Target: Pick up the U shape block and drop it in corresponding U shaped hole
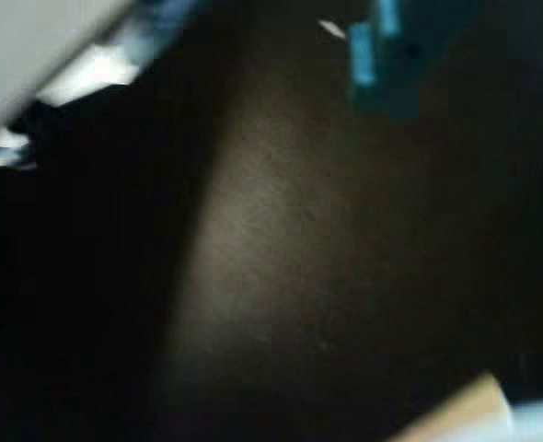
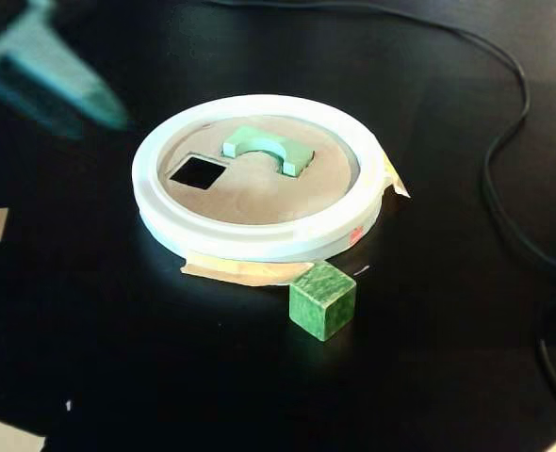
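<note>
- claw (image 2: 42, 71) blurred teal at top left of fixed view, raised off the ring tray, holding nothing visible; part open
- wrist view dark and blurred, teal claw part at top edge over black table (image 1: 281, 276)
- U block (image 2: 267, 149) light green, sits on the tray's brown board, back half, beside square hole (image 2: 198, 172)
- white ring tray (image 2: 250, 240) taped to table
- dark green cube (image 2: 322, 299) on table just in front of tray
</note>
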`<state>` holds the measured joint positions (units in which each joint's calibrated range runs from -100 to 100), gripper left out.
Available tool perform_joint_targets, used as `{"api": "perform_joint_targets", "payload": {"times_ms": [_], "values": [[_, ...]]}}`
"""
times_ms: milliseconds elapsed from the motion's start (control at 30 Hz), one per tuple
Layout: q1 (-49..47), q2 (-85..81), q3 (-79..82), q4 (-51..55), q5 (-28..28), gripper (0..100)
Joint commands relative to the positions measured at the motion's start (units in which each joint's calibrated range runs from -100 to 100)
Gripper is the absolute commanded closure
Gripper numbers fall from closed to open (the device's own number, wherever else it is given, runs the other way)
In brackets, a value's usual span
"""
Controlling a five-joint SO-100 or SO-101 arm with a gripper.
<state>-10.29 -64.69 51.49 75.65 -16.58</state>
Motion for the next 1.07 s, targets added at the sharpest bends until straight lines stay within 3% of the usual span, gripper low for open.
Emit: {"api": "perform_joint_targets", "payload": {"times_ms": [0,233,500,1033], "values": [[11.66,-26.44,15.54,0.06,5.81,30],[18.9,-32.53,27.47,-1.75,7.67,29],[19.15,-32.62,40.77,-16.1,10.45,30],[19.03,-32.44,48.06,-16.9,10.45,31]]}}
